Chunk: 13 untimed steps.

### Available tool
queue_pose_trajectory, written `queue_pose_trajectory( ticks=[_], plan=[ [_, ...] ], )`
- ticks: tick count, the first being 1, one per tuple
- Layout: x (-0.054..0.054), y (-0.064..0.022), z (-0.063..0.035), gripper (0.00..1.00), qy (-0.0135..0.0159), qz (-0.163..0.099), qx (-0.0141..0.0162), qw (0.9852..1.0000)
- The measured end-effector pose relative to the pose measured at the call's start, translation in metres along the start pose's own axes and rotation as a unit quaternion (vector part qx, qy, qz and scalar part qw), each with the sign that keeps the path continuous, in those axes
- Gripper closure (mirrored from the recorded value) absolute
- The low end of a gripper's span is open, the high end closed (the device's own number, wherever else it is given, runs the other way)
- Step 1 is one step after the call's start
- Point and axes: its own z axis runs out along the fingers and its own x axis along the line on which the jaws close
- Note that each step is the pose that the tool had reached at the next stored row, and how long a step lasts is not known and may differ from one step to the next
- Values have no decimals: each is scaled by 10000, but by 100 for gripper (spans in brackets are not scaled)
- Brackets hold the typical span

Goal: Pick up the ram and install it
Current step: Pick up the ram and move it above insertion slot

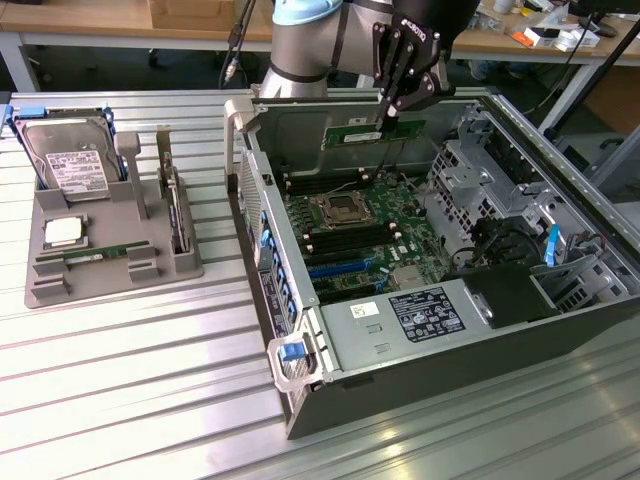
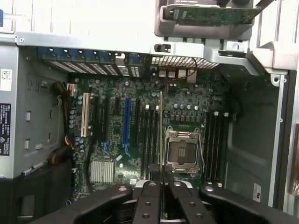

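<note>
One robot arm [image 1: 300,50] is reaching over one open computer case [image 1: 400,400], and its single gripper [image 1: 386,115] is pinching the ram [image 1: 355,133]. Both fingers are closed tight on the stick's upper edge. The ram is hanging level, its green face with a small white label turned toward the exterior camera. It is sitting above the far end of the one motherboard [image 1: 370,240].

In the wrist view, the gripper [image 2: 162,183] is presenting the ram [image 2: 161,130] edge-on as one thin line. That line is running between the one open processor socket [image 2: 183,149] and the nearer of two banks of dark memory slots [image 2: 147,135]. The stick's lower edge is not touching the board.

On the ribbed metal table [image 1: 120,380], toward the exterior view's left and well apart from the case, one grey tray [image 1: 110,275] is holding four loose parts. They are one hard drive [image 1: 68,160] leaning upright at the back, one square processor chip [image 1: 62,232] lying flat, one second green stick [image 1: 95,254] lying just beside the chip, and one expansion card standing upright at the right.
</note>
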Motion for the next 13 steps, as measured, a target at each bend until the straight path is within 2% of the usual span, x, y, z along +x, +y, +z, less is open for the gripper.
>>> queue_pose_trajectory(
  ticks=[13],
  plan=[
    [17,-256,-9,88,1,0,0,10000]
  ],
)
